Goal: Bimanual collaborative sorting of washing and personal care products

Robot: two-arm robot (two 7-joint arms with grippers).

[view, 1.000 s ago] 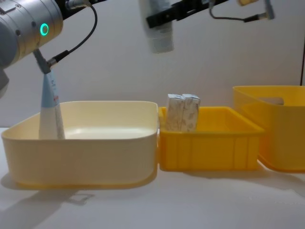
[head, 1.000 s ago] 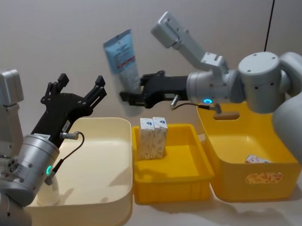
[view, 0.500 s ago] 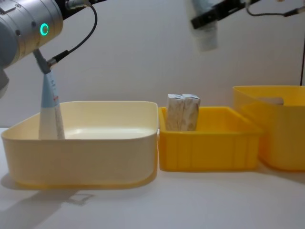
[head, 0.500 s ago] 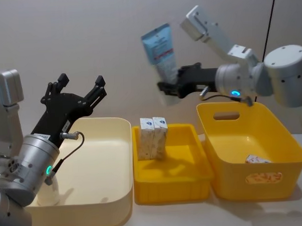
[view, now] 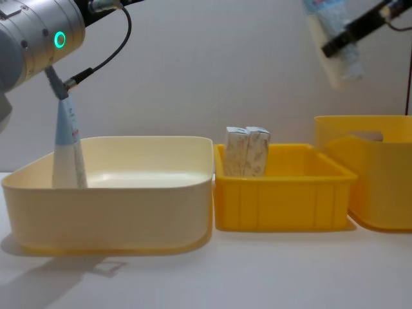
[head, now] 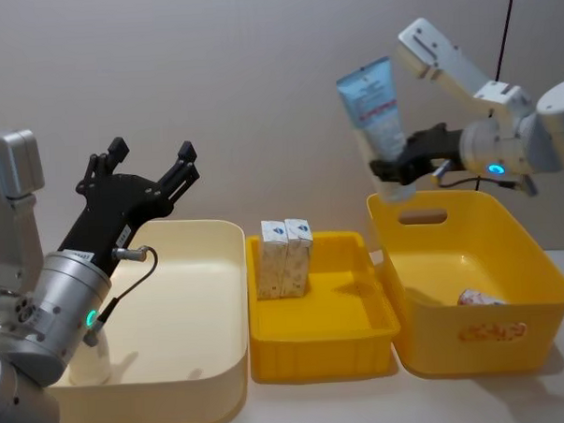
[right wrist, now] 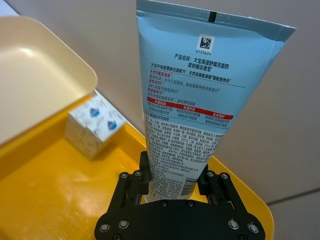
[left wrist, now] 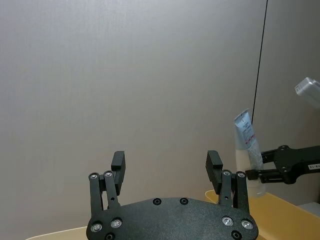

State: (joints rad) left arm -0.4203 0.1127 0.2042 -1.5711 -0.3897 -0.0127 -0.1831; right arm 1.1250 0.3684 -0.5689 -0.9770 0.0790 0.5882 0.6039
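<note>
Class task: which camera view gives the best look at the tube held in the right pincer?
The right wrist view: the tube is large there, label readable, clamped in the right pincer. The head view shows it whole but smaller, above the yellow tub; the chest view cuts off its top; the left wrist view shows it far off.

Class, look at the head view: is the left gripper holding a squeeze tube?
No. The left gripper is open and empty above the cream tub, while the right gripper holds the squeeze tube.
</note>
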